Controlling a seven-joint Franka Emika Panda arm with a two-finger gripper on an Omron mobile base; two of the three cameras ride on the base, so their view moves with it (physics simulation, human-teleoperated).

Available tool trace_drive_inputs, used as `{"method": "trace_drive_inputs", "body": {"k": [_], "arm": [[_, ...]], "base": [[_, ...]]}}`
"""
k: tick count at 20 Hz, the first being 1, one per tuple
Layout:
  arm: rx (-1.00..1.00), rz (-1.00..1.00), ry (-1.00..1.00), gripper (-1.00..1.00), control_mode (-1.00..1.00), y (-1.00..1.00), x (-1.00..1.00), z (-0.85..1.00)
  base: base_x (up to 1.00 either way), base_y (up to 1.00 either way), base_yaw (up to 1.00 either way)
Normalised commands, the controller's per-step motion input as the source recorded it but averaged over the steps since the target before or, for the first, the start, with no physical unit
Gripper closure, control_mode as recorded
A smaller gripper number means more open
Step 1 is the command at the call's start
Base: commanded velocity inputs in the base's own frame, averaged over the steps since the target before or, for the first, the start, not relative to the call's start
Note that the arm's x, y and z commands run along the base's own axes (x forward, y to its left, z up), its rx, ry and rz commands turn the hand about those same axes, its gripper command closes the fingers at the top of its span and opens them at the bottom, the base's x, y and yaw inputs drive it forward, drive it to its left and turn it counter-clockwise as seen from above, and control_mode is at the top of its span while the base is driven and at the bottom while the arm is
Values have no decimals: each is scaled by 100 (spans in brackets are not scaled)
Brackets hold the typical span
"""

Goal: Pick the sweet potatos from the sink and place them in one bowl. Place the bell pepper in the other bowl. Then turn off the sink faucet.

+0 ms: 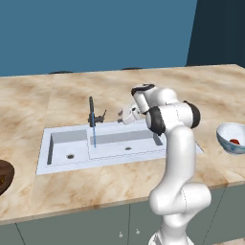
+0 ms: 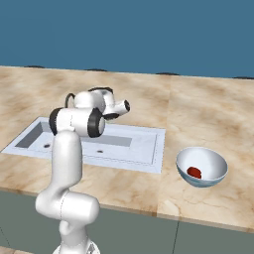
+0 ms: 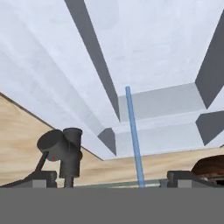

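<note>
A thin blue stream (image 3: 133,135) falls beside the sink faucet (image 3: 65,153) into the sink (image 3: 153,52).

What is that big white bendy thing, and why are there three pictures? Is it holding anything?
The white bendy thing is a robot arm in a pretend, computer-drawn kitchen. Two pictures come from cameras riding behind the arm, one on its left and one on its right, so they show the same counter from two sides. The third comes from a little camera on the arm's hand, looking along its gripper.

In the counter is a pale sink with two sections. Behind it stands a dark faucet, and the thin blue line is the water stream, so the water is running. To the right sits a pale blue-white bowl with a small red bell pepper inside. At the far left you can see the edge of a dark brown bowl.

The gripper is open and holds nothing. It is close beside the faucet.
</note>
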Motion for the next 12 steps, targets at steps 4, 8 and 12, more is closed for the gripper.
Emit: {"method": "trace_drive_inputs", "body": {"k": [4, 8, 12], "arm": [[1, 0, 2, -100, -100, 10, 36, -14], [0, 0, 0, -100, -100, 28, 19, -23], [0, 2, 0, -100, -100, 31, 15, -26]], "base": [[0, 0, 0], [0, 0, 0], [0, 0, 0]]}}
